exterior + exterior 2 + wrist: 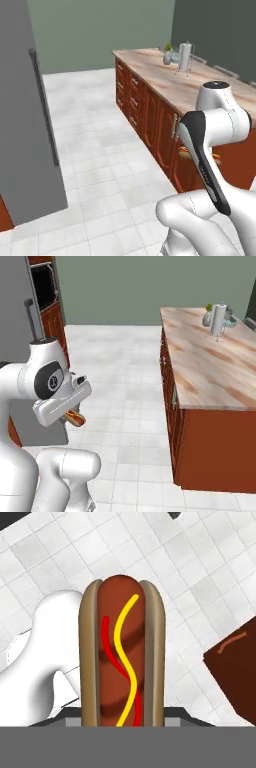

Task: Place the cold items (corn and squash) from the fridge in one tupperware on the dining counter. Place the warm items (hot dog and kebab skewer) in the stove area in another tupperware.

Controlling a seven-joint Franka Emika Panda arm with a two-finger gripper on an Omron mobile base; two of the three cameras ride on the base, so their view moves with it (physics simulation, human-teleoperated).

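The hot dog (123,657) fills my hand view — bun sides up, red and yellow stripes along it — clamped in my tool (75,417) above the white tiled floor (95,150). The dining worktop (210,366) stands well apart, a paper-towel holder (218,320) at its far end
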